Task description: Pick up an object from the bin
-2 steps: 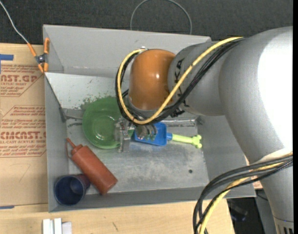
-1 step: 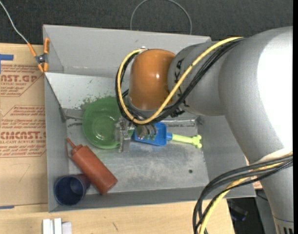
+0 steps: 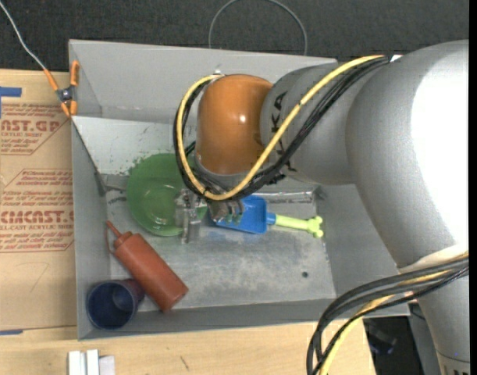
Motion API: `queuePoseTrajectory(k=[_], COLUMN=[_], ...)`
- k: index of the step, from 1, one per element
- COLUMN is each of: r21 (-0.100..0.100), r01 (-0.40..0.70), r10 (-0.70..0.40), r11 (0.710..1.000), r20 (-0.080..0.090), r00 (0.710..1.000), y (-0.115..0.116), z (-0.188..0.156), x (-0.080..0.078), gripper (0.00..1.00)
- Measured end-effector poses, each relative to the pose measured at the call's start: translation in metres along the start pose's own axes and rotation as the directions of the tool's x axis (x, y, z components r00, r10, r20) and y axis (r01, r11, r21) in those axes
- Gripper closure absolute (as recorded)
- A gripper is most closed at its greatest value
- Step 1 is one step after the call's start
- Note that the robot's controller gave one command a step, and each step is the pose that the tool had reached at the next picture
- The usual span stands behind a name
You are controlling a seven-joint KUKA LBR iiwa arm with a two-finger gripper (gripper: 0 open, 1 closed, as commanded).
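Camera view, one moment, contents of grey metal bin (image 3: 246,280) as recorded.

Item 1: arm (image 3: 394,123), silver, entered from the right and reached down over the middle of the bin. An orange cover (image 3: 230,123) sat on its wrist, with yellow and black cables (image 3: 300,112) looped around it.

Item 2: gripper (image 3: 193,219), seen just below the orange cover, low in the bin. It stood at the right rim of the green bowl, with the blue scoop just beside it on the other side. Whether the pincer was wide, narrow or closed on anything could not be told, as the cover and cables hid most of it.

Item 3: green bowl (image 3: 152,198), round, open side up, lying left of centre near the back wall. Its right edge was partly covered by the wrist.

Item 4: blue scoop (image 3: 254,216), a toy-like piece, lying flat at mid-bin. Its yellow-green handle (image 3: 299,224) pointed towards the right wall.

Item 5: red-brown squeeze bottle (image 3: 148,266), lying on its side at front left. Its nozzle pointed up-left, and it lay apart from the bowl.

Item 6: dark blue cup (image 3: 109,303), in the front left corner, lying with its mouth towards the camera and touching the bottle's base end.
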State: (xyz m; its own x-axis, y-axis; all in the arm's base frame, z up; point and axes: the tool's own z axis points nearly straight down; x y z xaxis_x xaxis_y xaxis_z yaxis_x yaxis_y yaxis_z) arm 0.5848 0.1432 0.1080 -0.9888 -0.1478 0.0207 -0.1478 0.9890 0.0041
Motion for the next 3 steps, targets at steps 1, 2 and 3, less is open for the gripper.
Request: queuePoseTrajectory(k=[1, 2, 3], r21=[-0.002, 0.0, -0.002], r01=[-0.065, 0.017, -0.019], r10=[0.065, -0.017, 0.019], r11=[0.998, 1.0, 1.0], r20=[0.002, 0.0, 0.001], r00=[0.998, 1.0, 1.0], y=[-0.042, 0.04, 0.008], z=[0.001, -0.076, -0.162], x=[0.002, -0.006, 0.0], gripper=[1.0, 1.0, 1.0])
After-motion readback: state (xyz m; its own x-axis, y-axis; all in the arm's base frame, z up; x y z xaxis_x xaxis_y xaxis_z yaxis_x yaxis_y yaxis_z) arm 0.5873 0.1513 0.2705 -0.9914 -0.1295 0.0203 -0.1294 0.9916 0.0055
